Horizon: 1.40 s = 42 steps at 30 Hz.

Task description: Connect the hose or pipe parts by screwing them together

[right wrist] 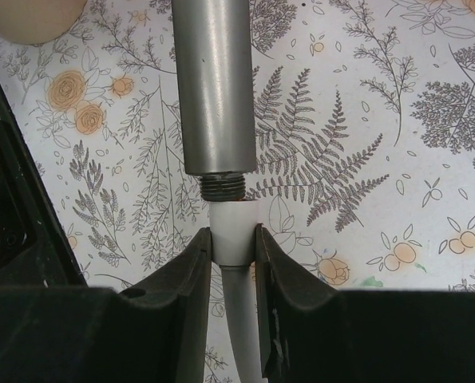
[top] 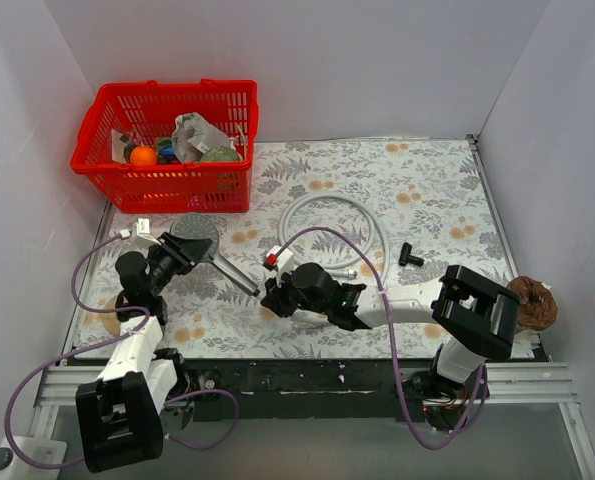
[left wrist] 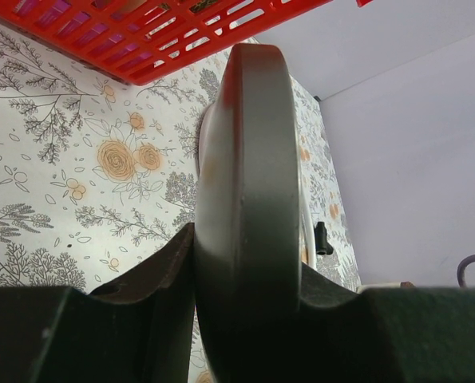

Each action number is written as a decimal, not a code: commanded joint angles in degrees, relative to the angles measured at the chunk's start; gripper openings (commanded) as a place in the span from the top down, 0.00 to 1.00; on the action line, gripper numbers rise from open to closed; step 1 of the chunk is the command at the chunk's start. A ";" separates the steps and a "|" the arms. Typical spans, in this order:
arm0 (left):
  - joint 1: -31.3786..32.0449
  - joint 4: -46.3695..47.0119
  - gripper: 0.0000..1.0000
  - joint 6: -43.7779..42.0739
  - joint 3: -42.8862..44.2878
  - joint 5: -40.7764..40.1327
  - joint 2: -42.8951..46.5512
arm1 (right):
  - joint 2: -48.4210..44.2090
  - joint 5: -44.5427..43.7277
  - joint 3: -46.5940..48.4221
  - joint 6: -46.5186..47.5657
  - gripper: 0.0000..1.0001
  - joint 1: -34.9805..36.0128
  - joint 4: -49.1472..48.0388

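The grey round-faced shower head with its slim metallic handle (top: 197, 229) lies at the left of the flower-patterned table mat (top: 427, 190), near the red plastic basket (top: 177, 88), with the handle aimed toward the centre. Your left gripper (left wrist: 249, 295) is clamped tight across the rim of the round face. Your right gripper (right wrist: 233, 255) is closed partway, pinching the whitish end nut (right wrist: 234, 235) of the long coiled whitish-grey flexible hose (top: 322, 198), whose loop rests on the mat beyond it. In the right wrist view the nut sits end-on against the handle's threaded tip (right wrist: 223, 187), and the threads are bare, so I judge you are at the very start of threading: the parts are mated but not yet screwed up. Next, hold the nut square to the handle, press it lightly onto the threads and turn it while the left arm steadies the head. A tilted nut would likely cross-thread.
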State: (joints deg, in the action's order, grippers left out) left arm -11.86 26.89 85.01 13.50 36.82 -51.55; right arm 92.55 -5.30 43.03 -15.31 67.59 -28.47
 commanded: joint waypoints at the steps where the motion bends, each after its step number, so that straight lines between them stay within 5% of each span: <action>1: 1.13 1.85 1.00 0.42 -0.31 2.91 0.31 | 0.61 1.43 4.70 -1.04 0.99 0.43 -6.69; 29: 1.13 0.97 1.00 1.30 -1.02 1.94 0.66 | -5.54 -6.39 -1.89 -0.16 0.99 1.49 -11.34; 42: 1.57 9.13 1.00 6.48 -3.65 11.34 -0.05 | -3.61 -4.55 3.47 0.90 0.99 1.49 -13.36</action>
State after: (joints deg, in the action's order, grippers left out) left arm -11.20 32.51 89.03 12.14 38.50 -52.77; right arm 89.41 -9.61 41.01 -14.59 69.10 -30.15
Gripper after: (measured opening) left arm 0.294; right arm 0.310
